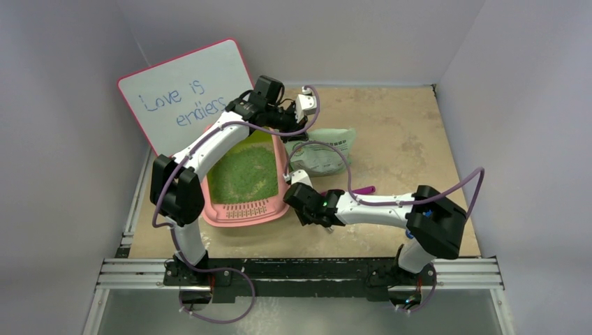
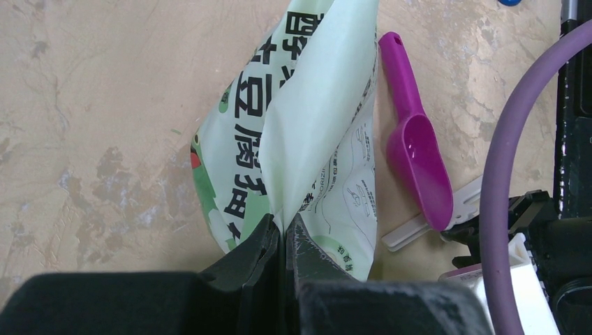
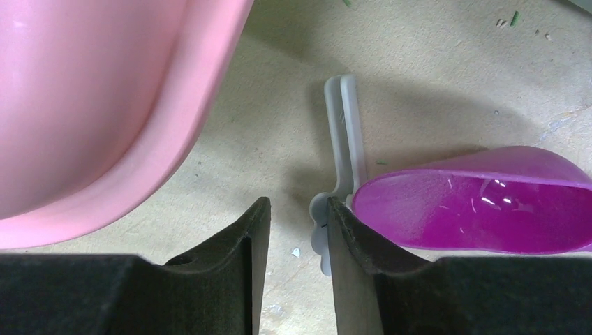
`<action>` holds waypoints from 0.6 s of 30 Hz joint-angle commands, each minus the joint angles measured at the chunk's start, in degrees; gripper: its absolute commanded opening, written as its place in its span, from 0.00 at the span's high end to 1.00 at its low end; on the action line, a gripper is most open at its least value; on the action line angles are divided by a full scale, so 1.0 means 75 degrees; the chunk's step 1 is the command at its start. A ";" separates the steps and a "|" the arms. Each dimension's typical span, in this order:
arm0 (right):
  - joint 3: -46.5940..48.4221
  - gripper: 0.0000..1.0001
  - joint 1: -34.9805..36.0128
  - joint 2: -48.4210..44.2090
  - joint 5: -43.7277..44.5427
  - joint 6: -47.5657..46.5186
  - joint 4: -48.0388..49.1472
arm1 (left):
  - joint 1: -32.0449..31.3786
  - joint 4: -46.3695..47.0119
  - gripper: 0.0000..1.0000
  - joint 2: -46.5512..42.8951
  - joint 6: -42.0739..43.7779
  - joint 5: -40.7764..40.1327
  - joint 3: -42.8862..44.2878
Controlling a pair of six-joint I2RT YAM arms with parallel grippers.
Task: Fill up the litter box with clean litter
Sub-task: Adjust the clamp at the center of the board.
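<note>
The left pincer (image 2: 283, 227) is clenched on a fold of a pale green printed plastic bag (image 2: 314, 118), which stretches away from the fingers over the counter. Just beside the bag lies a magenta plastic scoop (image 2: 415, 150), its bowl end touching a white plastic clip (image 2: 412, 234).

The right pincer (image 3: 297, 209) is released and sits low over the counter, its black fingers parted. The clip's end touches the inner face of one finger, and the other finger stands clear. The scoop's bowl lies on the clip's side. On the opposite side is a rounded corner of the rectangular pink plastic litter box (image 3: 105, 105).

From above, the box sits on the left half of the beige, mottled counter (image 1: 405, 132), with fine green clean litter (image 1: 244, 174) covering its floor. A pink-framed whiteboard (image 1: 185, 98) bearing handwriting leans in the back-left corner. Plain pale grey walls (image 1: 63, 139) enclose three sides.
</note>
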 commanded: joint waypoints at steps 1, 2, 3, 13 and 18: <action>-0.0026 0.61 -0.0030 -0.0087 -0.0239 0.0275 -0.0193 | 0.0042 0.0402 1.00 -0.0413 -0.0196 0.0300 -0.0030; 0.0084 0.61 -0.0032 -0.0130 -0.0268 0.0191 -0.0277 | 0.0042 0.0402 1.00 -0.0419 -0.0199 0.0309 -0.0040; 0.0201 0.60 -0.0028 -0.0169 -0.0271 0.0135 -0.0393 | 0.0042 0.0402 1.00 -0.0414 -0.0196 0.0320 -0.0040; 0.0090 0.58 -0.0025 -0.0738 0.0260 -0.0015 -0.0945 | 0.0042 0.0389 1.00 -0.0438 -0.0222 0.0334 -0.0038; -0.0156 0.52 -0.0028 -0.1071 0.0297 -0.0109 -0.0794 | 0.0042 0.0402 1.00 -0.0449 -0.0231 0.0336 -0.0060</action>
